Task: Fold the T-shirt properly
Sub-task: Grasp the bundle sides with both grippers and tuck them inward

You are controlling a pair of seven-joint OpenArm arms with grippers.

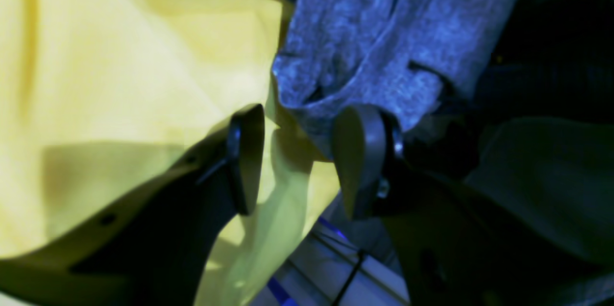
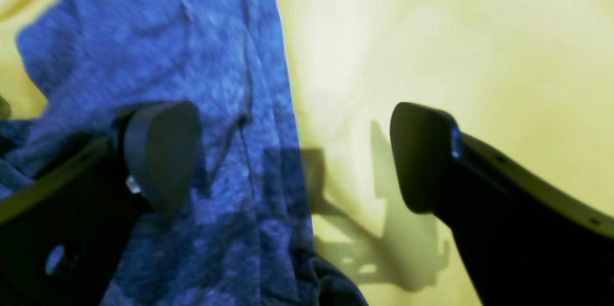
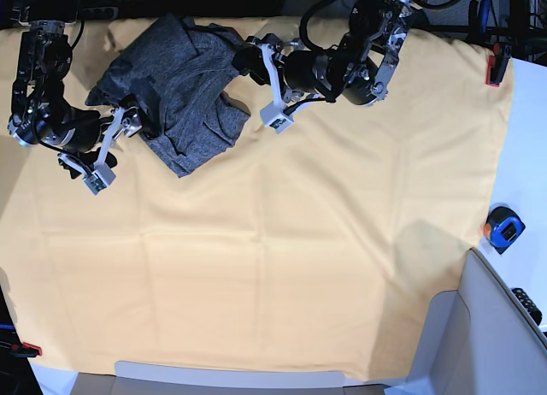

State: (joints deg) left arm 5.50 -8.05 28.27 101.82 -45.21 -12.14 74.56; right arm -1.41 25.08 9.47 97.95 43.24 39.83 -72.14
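The T-shirt lies crumpled in a dark grey heap at the back left of the yellow table cloth. My left gripper is at the heap's right edge. In the left wrist view it stands open, with a bunched edge of the T-shirt just beyond the fingertips and nothing pinched. My right gripper is at the heap's left side. In the right wrist view it is wide open, one finger over the T-shirt, the other over bare cloth.
A blue and orange tape measure lies off the cloth at the right. Red clamps hold the cloth at the right edge and at the front left corner. A grey panel stands at the front right.
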